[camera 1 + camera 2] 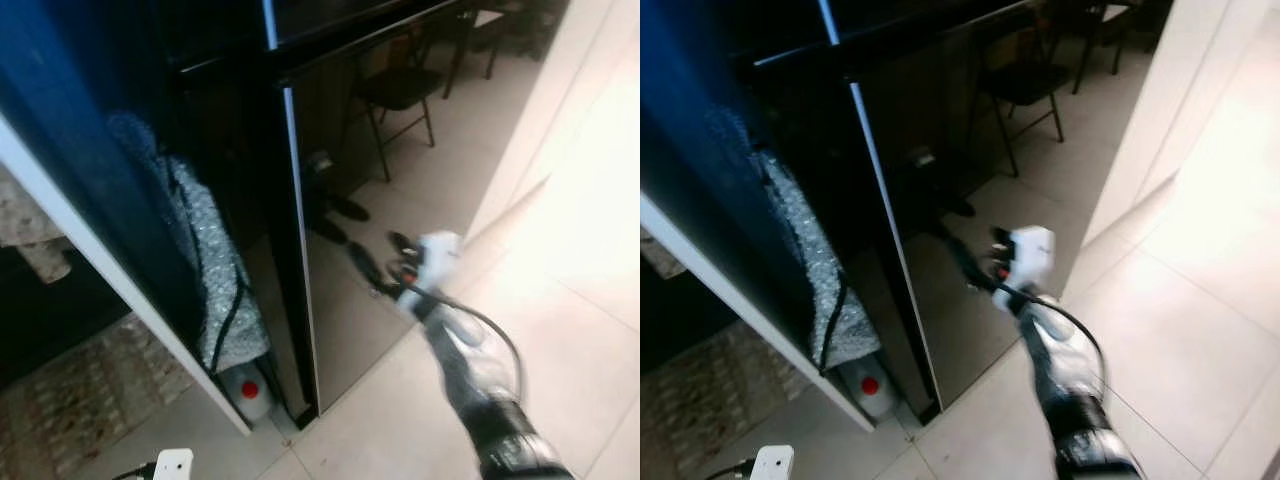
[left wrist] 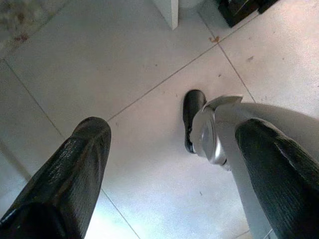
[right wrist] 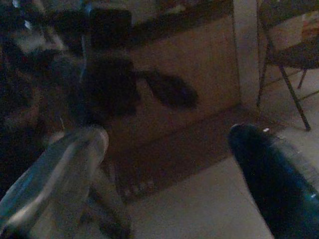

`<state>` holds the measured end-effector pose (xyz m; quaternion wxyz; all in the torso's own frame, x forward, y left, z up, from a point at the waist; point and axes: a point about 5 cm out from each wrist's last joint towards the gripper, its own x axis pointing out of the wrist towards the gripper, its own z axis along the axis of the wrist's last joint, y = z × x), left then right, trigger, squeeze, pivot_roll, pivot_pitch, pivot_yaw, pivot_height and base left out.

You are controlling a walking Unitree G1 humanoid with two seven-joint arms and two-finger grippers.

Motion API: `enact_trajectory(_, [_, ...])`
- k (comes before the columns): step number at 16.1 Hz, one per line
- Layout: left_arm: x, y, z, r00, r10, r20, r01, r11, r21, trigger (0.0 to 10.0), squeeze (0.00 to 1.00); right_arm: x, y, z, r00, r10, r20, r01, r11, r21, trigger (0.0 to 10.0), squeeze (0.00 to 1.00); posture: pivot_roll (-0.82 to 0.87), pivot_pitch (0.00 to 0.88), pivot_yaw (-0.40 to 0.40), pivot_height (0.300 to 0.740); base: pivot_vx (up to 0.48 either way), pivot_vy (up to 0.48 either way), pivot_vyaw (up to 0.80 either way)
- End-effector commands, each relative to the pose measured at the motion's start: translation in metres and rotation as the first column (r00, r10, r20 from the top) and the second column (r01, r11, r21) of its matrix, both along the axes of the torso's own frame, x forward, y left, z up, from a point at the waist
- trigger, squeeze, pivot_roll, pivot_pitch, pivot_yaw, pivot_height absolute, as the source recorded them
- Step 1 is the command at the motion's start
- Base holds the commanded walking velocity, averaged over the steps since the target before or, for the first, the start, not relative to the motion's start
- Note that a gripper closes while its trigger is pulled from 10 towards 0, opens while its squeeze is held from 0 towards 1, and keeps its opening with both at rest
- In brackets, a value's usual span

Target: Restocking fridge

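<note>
Sunlit pale floor tiles (image 1: pixel 560 330) meet a white wall (image 1: pixel 1160 110); a patterned rug (image 1: pixel 80 390) lies at left.

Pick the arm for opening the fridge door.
Right, probably. The right claw is raised at the glossy fridge door, fingers apart. The left claw hangs low over floor tiles.

The right arm (image 1: pixel 480 390) is stretched forward and slightly to the left, silver with a black cuff and a black cable looped along it. The right claw (image 1: pixel 385 265) is held out at its end, its two black fingers (image 3: pixel 271 174) spread apart and empty. The left claw (image 2: pixel 169 164) is pointed downward, fingers wide apart, beside the robot's own leg (image 2: pixel 224 129).
</note>
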<state>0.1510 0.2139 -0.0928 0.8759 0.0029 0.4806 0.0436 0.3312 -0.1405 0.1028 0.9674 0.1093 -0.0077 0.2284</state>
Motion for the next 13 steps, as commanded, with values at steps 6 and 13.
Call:
enact_trajectory(6, [-0.009, 0.002, -0.003, 0.999, -0.013, -0.045, 0.014, 1.0, 0.012, 10.0, 0.0, -0.064, -0.105, -0.032, 0.929, -0.363, -0.075, 0.368, 0.928, 0.055, 10.0, 0.0, 0.02, 0.056, 0.051, 0.74, 0.0, 0.0, 0.0])
enact_trajectory(13, [-0.008, 0.001, -0.003, 0.999, -0.019, -0.037, 0.019, 1.0, 0.015, 10.0, 0.0, -0.165, -0.104, -0.178, 0.481, -0.501, -0.72, 0.356, 0.862, -0.361, 10.0, 0.0, 0.04, 0.056, 0.047, 0.74, 0.0, 0.0, 0.0])
